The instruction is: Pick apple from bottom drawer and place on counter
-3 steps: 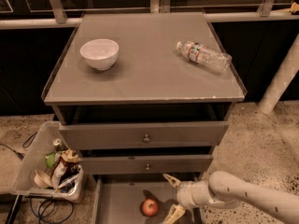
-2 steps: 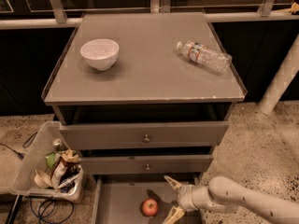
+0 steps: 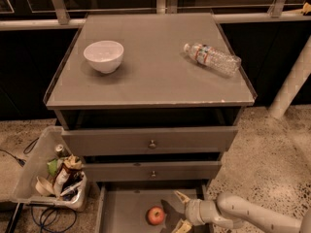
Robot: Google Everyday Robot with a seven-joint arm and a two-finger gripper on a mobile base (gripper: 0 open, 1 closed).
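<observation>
A small red apple (image 3: 155,215) lies on the flat grey floor of the pulled-out bottom drawer (image 3: 124,208), near the middle. My gripper (image 3: 180,211) is low in the drawer just right of the apple, fingers spread apart and empty, a small gap from the fruit. One fingertip (image 3: 181,196) points up-left, the other sits at the frame's bottom edge. The arm comes in from the lower right. The grey glossy counter (image 3: 155,72) is above the two knobbed drawers.
On the counter stand a white bowl (image 3: 103,56) at the left and a plastic water bottle (image 3: 212,58) lying on its side at the right. A clear bin of trash (image 3: 48,176) sits on the floor left of the cabinet. A white post (image 3: 291,81) stands at right.
My gripper and arm have slid lower and slightly right within the drawer, closer to the apple. The apple has not moved.
</observation>
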